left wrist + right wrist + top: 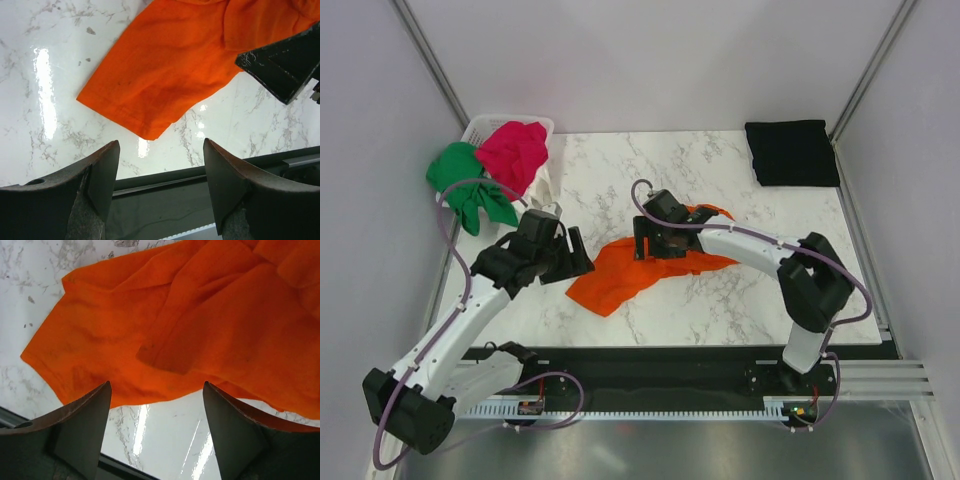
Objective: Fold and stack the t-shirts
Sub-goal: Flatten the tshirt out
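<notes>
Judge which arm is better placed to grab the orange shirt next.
Right, probably. The right gripper is open over the orange shirt, at its bunched part; cloth fills its wrist view. The left gripper, also open, sits off the shirt's corner, over the table.

Marble table (740, 310) w/ orange shirt (615, 280) mid, black shirt (790, 152) far-right corner, basket (482, 125) far-left

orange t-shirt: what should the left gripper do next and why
Probably ease the left gripper forward and down onto the near corner of the orange t-shirt, then close. Its jaws stand open and empty, that corner lies on the marble table ahead, and the shirt is crumpled.
</notes>
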Available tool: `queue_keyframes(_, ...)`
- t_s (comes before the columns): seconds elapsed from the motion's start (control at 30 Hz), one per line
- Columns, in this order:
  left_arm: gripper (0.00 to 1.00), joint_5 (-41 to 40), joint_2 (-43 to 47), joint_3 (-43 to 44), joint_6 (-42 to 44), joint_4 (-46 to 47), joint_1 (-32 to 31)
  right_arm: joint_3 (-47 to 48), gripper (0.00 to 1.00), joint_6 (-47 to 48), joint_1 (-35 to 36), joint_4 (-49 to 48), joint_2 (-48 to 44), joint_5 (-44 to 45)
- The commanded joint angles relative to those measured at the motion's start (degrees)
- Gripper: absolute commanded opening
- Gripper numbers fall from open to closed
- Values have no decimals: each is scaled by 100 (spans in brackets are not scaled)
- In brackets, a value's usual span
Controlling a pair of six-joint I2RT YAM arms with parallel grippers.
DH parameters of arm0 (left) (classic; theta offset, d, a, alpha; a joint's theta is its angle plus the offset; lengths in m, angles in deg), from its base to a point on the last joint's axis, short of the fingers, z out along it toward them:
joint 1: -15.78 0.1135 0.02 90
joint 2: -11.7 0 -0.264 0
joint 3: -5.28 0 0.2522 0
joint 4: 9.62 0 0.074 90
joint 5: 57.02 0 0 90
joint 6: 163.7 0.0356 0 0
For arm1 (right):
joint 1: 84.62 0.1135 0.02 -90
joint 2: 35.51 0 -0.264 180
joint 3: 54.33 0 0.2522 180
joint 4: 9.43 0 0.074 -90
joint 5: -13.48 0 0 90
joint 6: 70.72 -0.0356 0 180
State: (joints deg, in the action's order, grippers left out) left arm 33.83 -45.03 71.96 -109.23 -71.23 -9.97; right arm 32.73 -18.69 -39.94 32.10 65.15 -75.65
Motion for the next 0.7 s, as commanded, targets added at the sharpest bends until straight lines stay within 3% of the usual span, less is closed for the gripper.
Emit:
queue_keyframes(0.0,74,-312,276,-273,221,163,114,596,81,291,84,474,392,335)
queue_keyframes(0.47,74,-445,646,-775,275,470,185,1432,64,528,181,870,1298,1021)
queue_keyframes(0.67,74,-480,558,-810,275,514,185,1521,28,528,190,888,1421,1056)
